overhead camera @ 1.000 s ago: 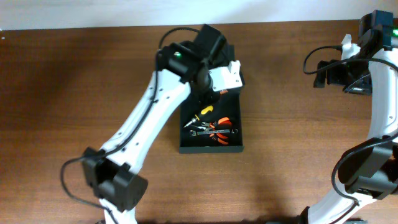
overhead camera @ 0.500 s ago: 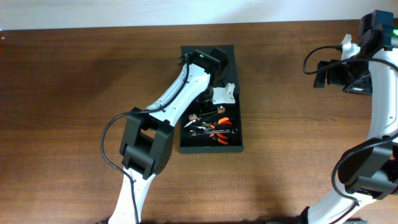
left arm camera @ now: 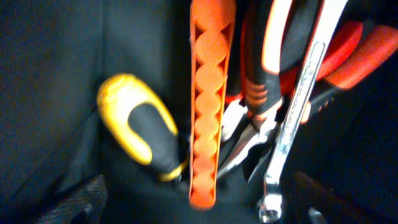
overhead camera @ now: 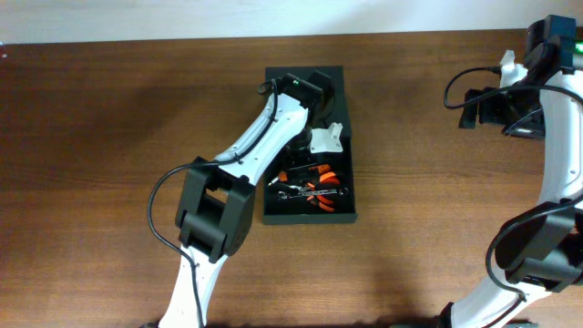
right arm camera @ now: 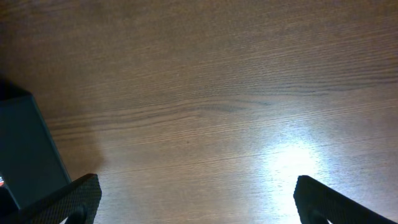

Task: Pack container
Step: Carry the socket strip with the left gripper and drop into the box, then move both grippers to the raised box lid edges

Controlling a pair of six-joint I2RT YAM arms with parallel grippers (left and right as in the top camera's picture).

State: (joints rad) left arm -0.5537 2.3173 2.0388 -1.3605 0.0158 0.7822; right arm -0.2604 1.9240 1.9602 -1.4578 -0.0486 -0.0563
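Observation:
The container [overhead camera: 344,211], a dark rectangular box, lies open in the middle of the table. Inside it are a yellow-and-black screwdriver [left arm camera: 134,127], an orange plastic tool [left arm camera: 208,99], orange-handled pliers [left arm camera: 270,56] and a silver wrench [left arm camera: 298,106]. These tools are bunched together in its near half [overhead camera: 310,182]. My left gripper [left arm camera: 199,214] hangs low inside the box just above them, open, its fingers wide either side of the orange tool's tip and gripping nothing. My right gripper [right arm camera: 202,202] is open over bare wood at the far right [overhead camera: 480,107].
The container's corner [right arm camera: 25,149] shows at the left edge of the right wrist view. Brown wooden table [overhead camera: 109,137] surrounds the box on all sides. My right arm's cables loop near the table's back right [overhead camera: 455,87].
My left arm swung down into the box, then its jaws opened. The orange tool now lies loose among the other tools. The right arm has not moved.

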